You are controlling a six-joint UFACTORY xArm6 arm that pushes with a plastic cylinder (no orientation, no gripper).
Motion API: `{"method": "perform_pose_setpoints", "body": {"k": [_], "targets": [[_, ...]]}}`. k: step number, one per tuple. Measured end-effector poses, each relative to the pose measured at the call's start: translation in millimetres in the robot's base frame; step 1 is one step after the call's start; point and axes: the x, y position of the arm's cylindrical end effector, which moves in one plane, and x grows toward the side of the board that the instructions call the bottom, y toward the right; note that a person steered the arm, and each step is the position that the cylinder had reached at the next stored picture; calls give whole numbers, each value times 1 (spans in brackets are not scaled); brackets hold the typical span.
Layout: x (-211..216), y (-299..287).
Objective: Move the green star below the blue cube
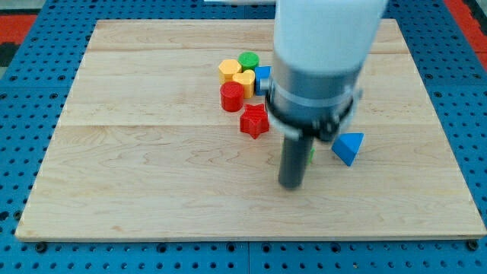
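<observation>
Board [152,152]: pale wooden top on a blue pegboard surface, filling most of the view.
Yellow hexagon block [229,70]: leftmost of the cluster above board centre, touching the green cylinder at its 2 o'clock and the yellow heart at its 4 o'clock.
Red cylinder [232,97]: upright at 6 o'clock of the yellow hexagon block, touching the yellow heart at its 1 o'clock.
Yellow heart [244,81]: between the red cylinder and the blue cube, pressed against both.
Green cylinder [248,60]: topmost of the cluster, at 12 o'clock of the yellow heart.
Red star [255,121]: at 5 o'clock of the red cylinder, just beside it, slightly apart.
Blue cube [263,79]: only the left part showing, the rest hidden behind the arm's grey body; at 3 o'clock of the yellow heart.
My tip [291,185]: end of the dark rod, down on the board at 5 o'clock of the red star, near it but not touching.
Jaws: none on this rod, so no opening or closing to tell.
Green star [311,154]: only a green sliver showing at the rod's right edge, at 1 o'clock of my tip and 5 o'clock of the blue cube; shape and contact impossible to tell.
Blue triangular block [348,146]: rightmost block, at 3 o'clock of the green sliver, apart from the cluster.
</observation>
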Motion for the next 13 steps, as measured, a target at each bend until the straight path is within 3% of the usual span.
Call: {"method": "perform_pose_setpoints", "body": {"k": [1, 3, 5, 7, 9, 11, 13], "targets": [[-51, 0], [-25, 20], [-90, 33], [-90, 21], [-90, 57], [-129, 56], [-136, 40]]}}
